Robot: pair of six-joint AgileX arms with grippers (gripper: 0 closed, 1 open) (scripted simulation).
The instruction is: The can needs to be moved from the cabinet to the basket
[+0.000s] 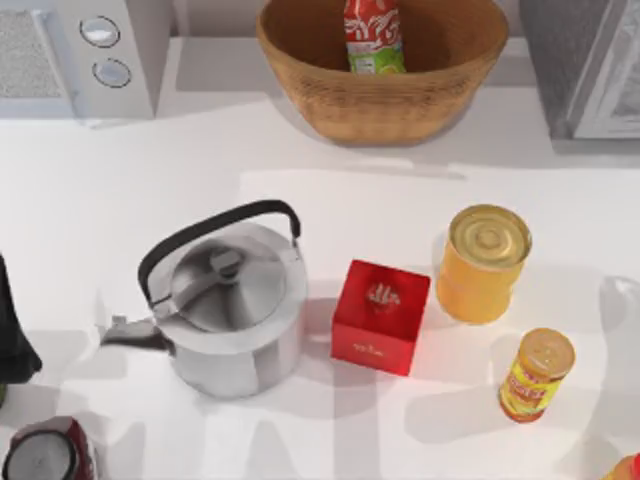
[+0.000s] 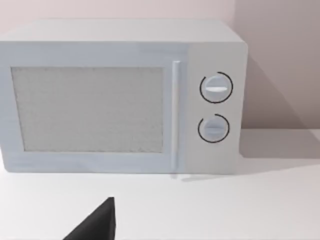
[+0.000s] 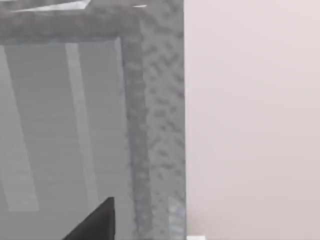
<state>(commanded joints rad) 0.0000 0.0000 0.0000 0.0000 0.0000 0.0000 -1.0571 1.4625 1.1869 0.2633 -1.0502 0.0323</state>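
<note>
A: Where does the can [image 1: 374, 36] stand?

B: Upright inside the basket [image 1: 300, 70] at the far edge of the table [image 1: 330, 200], leaning near the back wall of the weave. No hand is on it in the top view, so the move looks done, going by how things lie.

A: And the hands?

B: A dark fingertip of the left hand [image 2: 95, 225] pokes into the left wrist view, which faces the white microwave [image 2: 120, 97] at the table's far left. Whether that hand is released or clenched cannot be told. The right hand [image 3: 95, 222] shows the same sort of dark tip, in front of the grey cabinet [image 3: 140, 125] at the far right; its state cannot be told either.

A: So what is there left to do well?

B: Probably just staying clear. The right arm sits close to the cabinet frame, so any pull-back should avoid clipping it or the basket rim, which could tip the can.

A: The rest of the table?

B: White and smooth, against a pale pink wall [image 3: 250, 120]. A steel kettle [image 1: 228, 310], a red box [image 1: 380, 316], a wide orange tin [image 1: 483, 263] and a small yellow jar [image 1: 536, 375] stand well apart from the basket
</note>
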